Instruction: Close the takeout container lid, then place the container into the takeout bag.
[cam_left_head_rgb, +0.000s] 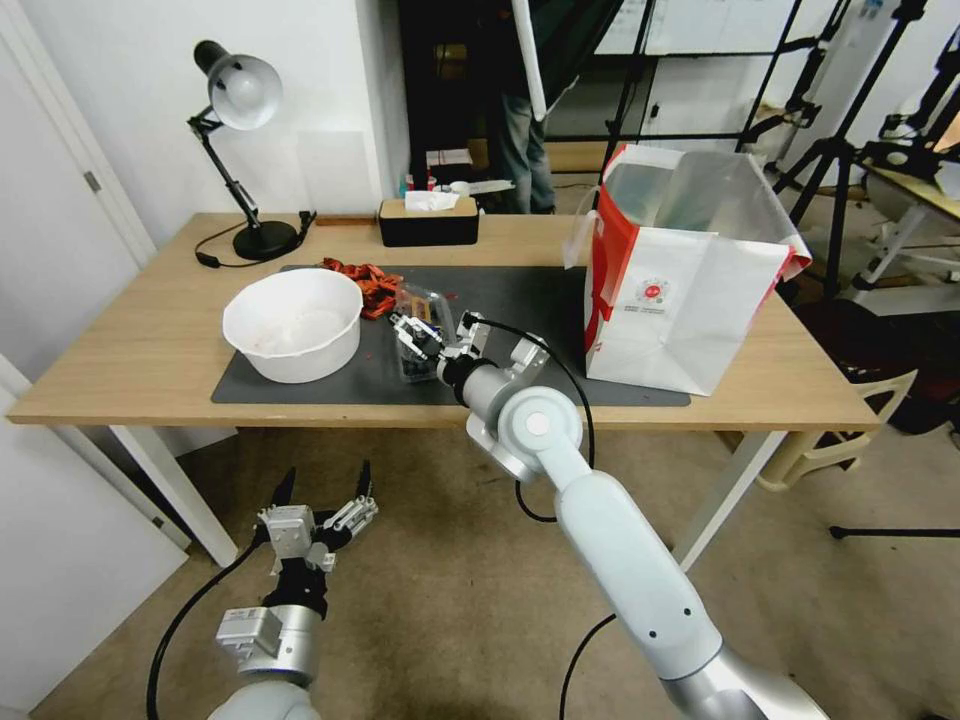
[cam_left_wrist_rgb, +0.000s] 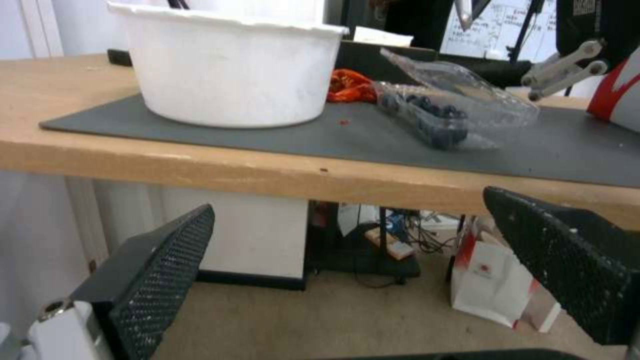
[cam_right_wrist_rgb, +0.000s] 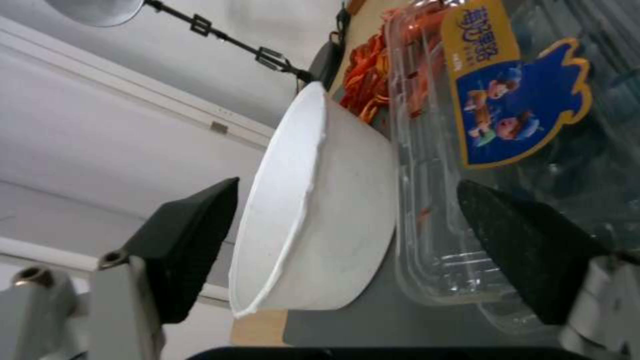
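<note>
- Below the table's front edge, toward its left corner, the left gripper (cam_left_head_rgb: 322, 497) is hanging parked over the floor with its fingers spread and nothing between them.
- On the dark mat (cam_left_head_rgb: 300, 395) near the table's front edge, the white bowl (cam_left_head_rgb: 293, 322) is sitting left of centre, with orange-red scraps (cam_left_head_rgb: 365, 283) lying just behind it.
- Just right of the bowl, the takeout container (cam_left_wrist_rgb: 427, 120) is resting on the mat with blueberries in its lower half; the lid (cam_left_wrist_rgb: 460, 85) is standing raised at a slant, not yet shut.
- The right gripper (cam_left_head_rgb: 435, 335) is reaching over the container with its fingers spread, one on the bowl side and one over the clear plastic, pinching nothing.
- To do this step well, I judge the gripper should be pressing the lid down near its free edge, away from the hinge, gently enough that the light box is not sliding toward the bowl, until the rims are snapping together.
- The lid's label (cam_right_wrist_rgb: 513, 95) is showing cartoon figures on blue with a yellow strip of characters I cannot read.
- Toward the table's right edge, the takeout bag (cam_left_head_rgb: 690, 270) is standing upright and open, well apart from the container; its round red logo (cam_left_head_rgb: 655, 291) carries print too small to read.
</note>
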